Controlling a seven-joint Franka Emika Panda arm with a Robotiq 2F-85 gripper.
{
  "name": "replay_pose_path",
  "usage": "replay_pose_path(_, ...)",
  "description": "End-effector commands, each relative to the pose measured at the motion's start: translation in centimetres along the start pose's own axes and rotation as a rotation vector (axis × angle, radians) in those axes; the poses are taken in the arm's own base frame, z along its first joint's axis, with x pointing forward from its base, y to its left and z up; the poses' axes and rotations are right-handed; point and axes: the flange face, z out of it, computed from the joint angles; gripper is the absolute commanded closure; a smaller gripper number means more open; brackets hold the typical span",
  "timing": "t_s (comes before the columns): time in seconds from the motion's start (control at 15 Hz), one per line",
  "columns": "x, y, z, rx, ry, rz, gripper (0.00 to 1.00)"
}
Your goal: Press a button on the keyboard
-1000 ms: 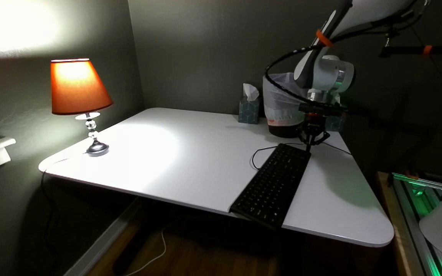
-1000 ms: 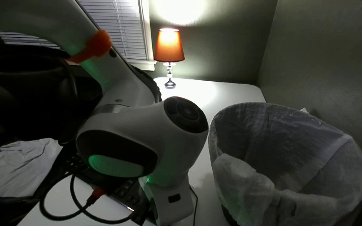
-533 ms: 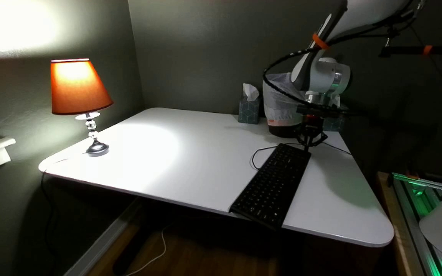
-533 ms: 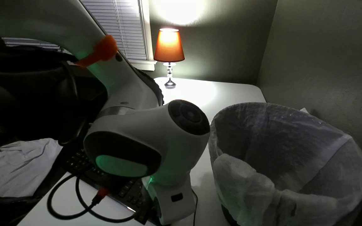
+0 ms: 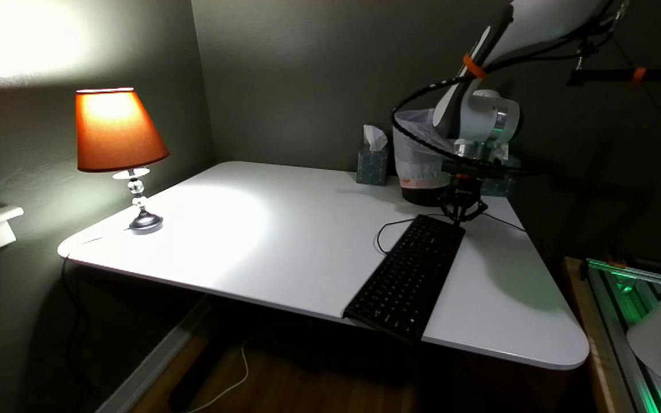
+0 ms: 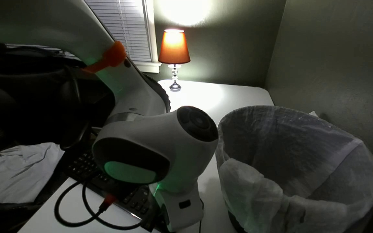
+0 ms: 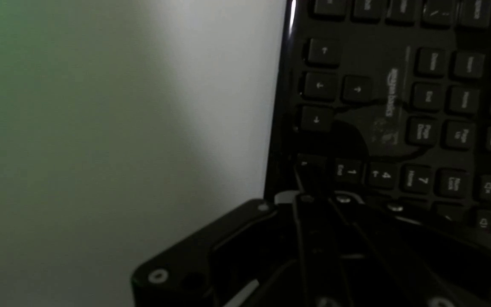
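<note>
The black keyboard (image 5: pixel 408 278) lies on the white table, its near end at the table's front edge. It shows partly behind the arm in an exterior view (image 6: pixel 84 163) and large in the wrist view (image 7: pixel 356 53). My gripper (image 5: pixel 457 222) is at the keyboard's far end, near its right-hand edge. In the wrist view the gripper (image 7: pixel 311 172) is shut and empty, its dark fingertips together over the corner key of the number pad, beside the "1 End" key. The tips partly cover that key. I cannot tell whether they touch it. The arm hides the gripper in an exterior view.
A lined trash bin (image 5: pixel 422 163) stands behind the gripper, close to the arm in an exterior view (image 6: pixel 254 181). A tissue box (image 5: pixel 372 166) is beside it. A thin cable (image 5: pixel 382 232) curls beside the keyboard. A lit lamp (image 5: pixel 121 132) stands at the table's far left.
The arm and gripper have moved slightly down and inward over the keyboard's far end, a little left in an exterior view. The keyboard has not moved.
</note>
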Motion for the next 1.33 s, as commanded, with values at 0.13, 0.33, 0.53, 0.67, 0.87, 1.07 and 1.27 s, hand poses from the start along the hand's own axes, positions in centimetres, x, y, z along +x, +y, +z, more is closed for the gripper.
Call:
replay_pose_path(0.13,0.7,-0.3,1.0,0.004,-0.016,0.0,1.0)
replay_pose_path(0.33,0.8,-0.3,1.0,0.004,-0.017,0.001,1.0)
replay_pose_path(0.53,0.8,-0.3,1.0,0.005,-0.016,0.001,1.0)
replay_pose_path(0.67,0.8,-0.3,1.0,0.006,-0.015,0.001,1.0)
replay_pose_path(0.87,0.7,-0.2,0.8,0.004,-0.015,0.001,1.0)
replay_pose_path(1.07,0.4,-0.1,0.4,0.006,-0.013,-0.001,1.0)
replay_pose_path(1.27,0.0,-0.1,-0.2,0.012,-0.006,-0.005,1.0)
